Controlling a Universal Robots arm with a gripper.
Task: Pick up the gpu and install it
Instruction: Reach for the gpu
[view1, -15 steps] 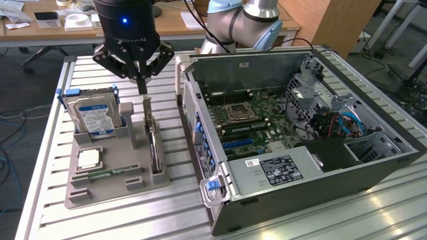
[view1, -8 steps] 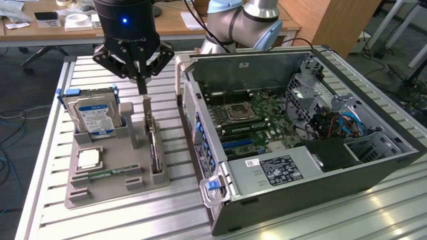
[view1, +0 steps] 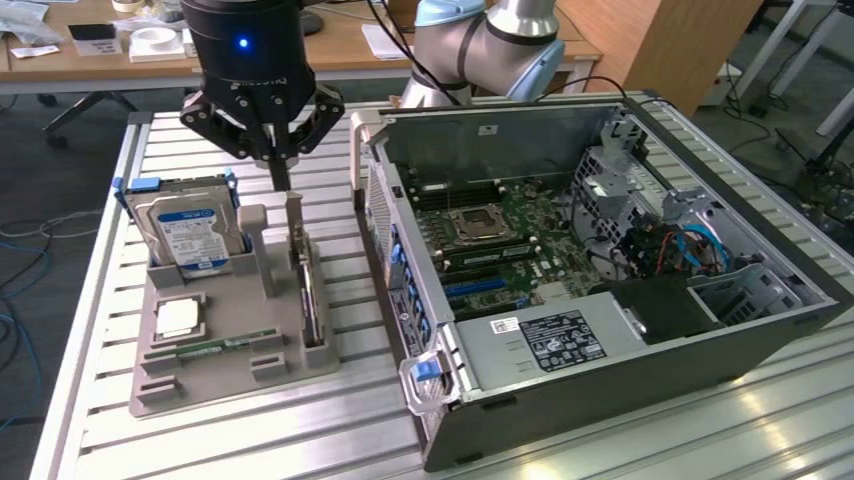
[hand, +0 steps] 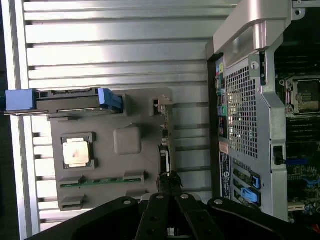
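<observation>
The slatted table (view1: 747, 430) carries the open computer case (view1: 694, 360) towards the exterior view's right, and no card is seen seated in the expansion slots (view1: 474, 290) of its board. A grey tray (view1: 227, 385) lies beside the case, with a hard drive (view1: 194, 230) stood at its far corner. The gripper (view1: 280, 178) is held above the tray with its fingers closed together on nothing. The gpu (view1: 312, 300) stands on edge in the slot along the tray's edge nearest the case, just below the fingertips. Judged from this, neither pick-up nor installation has been done.
</observation>
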